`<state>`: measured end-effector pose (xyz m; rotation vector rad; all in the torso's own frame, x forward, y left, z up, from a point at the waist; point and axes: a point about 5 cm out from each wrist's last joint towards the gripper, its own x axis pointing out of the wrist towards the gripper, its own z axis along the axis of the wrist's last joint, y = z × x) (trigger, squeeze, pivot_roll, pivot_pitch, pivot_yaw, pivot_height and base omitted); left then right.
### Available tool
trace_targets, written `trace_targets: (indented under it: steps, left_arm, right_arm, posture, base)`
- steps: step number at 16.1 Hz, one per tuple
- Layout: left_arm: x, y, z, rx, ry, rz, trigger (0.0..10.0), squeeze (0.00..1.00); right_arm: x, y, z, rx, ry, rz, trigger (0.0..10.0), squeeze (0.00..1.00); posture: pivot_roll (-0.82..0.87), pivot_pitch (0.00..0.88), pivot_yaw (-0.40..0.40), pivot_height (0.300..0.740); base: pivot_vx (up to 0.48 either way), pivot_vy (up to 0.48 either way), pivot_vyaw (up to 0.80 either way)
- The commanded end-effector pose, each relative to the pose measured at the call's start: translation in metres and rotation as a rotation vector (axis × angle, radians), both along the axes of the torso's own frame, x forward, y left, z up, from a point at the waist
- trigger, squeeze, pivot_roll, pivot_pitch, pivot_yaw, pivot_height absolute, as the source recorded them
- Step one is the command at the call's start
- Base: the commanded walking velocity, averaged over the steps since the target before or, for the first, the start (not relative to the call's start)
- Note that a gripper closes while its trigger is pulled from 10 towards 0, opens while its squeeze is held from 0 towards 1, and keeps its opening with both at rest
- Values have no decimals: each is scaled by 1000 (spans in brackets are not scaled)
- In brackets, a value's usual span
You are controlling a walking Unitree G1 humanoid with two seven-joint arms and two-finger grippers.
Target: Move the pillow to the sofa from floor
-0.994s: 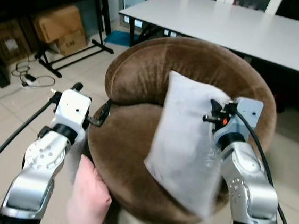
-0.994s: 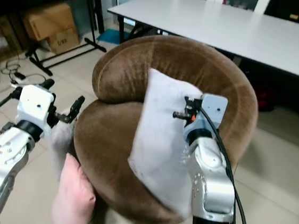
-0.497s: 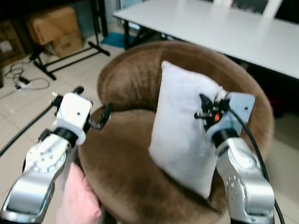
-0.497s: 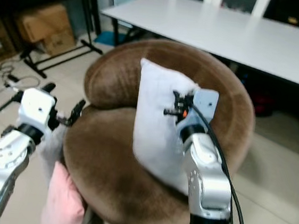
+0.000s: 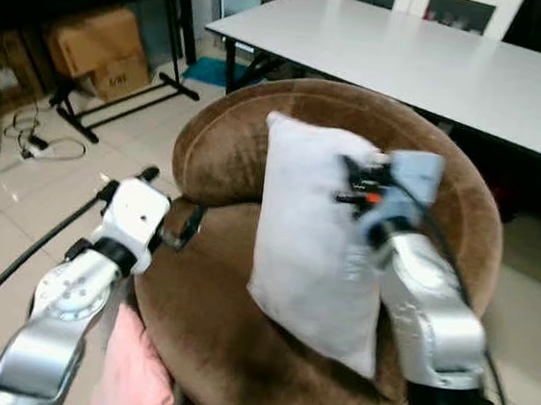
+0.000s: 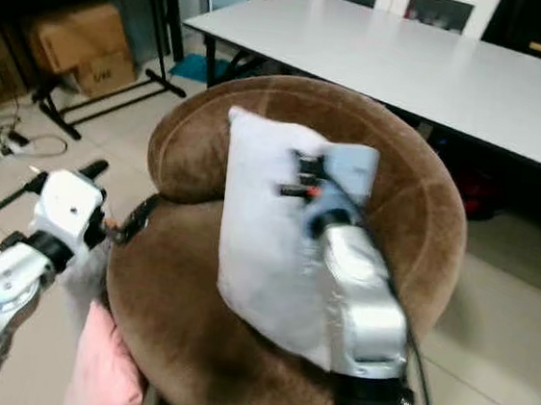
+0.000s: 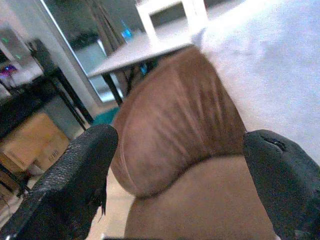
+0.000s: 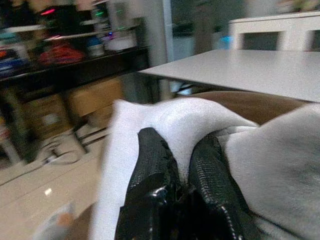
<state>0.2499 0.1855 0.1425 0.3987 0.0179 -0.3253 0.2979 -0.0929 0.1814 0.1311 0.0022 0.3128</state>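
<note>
Over the brown sofa [image 5: 238,325], pillow [image 5: 305,245] pinched in right pincer [image 8: 181,165].

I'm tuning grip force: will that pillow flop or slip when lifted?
Probably soft: the pillow bunches where the right gripper pinches it. Likely light, since one pinch holds it upright above the sofa. Slipping seems unlikely.

Pillow [image 5: 310,241] upright on sofa [image 5: 219,323] seat, against backrest, near the middle. Table [image 5: 440,61] behind sofa. Cardboard boxes [image 5: 98,44] far left.
</note>
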Motion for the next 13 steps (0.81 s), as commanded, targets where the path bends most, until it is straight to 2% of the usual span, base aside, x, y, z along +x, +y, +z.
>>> trace_targets:
  steps: [1, 6, 7, 8, 9, 10, 12, 13]
  left_arm:
    - [-3, -2, -6, 36, 35, -55, 10000, 0]
    - [-11, 1, -10, 80, 105, -152, 10000, 0]
    - [-14, 2, -11, 91, 123, -169, 10000, 0]
    - [-15, 3, -13, 96, 134, -178, 10000, 0]
    - [-16, 3, -13, 97, 138, -181, 10000, 0]
    - [-20, 4, -15, 107, 161, -198, 10000, 0]
    - [-22, 5, -16, 116, 175, -212, 10000, 0]
    - [-24, 6, -17, 121, 181, -220, 10000, 0]
  right_arm:
    - [3, 12, 8, -5, 7, 38, 10000, 0]
    - [21, 43, 10, 6, 104, 106, 10000, 0]
    - [33, 43, 10, 71, 153, 22, 10000, 0]
    - [45, 38, 9, 144, 204, -88, 10000, 0]
    - [48, 36, 8, 172, 222, -130, 10000, 0]
    - [63, 17, -5, 306, 308, -332, 10000, 0]
    - [69, -1, -23, 386, 386, -464, 10000, 0]
    - [71, -14, -35, 460, 421, -525, 10000, 0]
  posture:
    - [17, 0, 25, 740]
    - [33, 0, 31, 740]
    - [39, 0, 28, 740]
    - [44, 0, 26, 740]
    - [47, 0, 24, 740]
    - [56, 0, 19, 740]
    - [61, 0, 18, 740]
    - [62, 0, 19, 740]
  base:
    - [0, 0, 0]
    - [0, 0, 0]
    - [0, 0, 0]
    - [0, 0, 0]
    - [0, 0, 0]
    - [0, 0, 0]
    - [0, 0, 0]
    - [0, 0, 0]
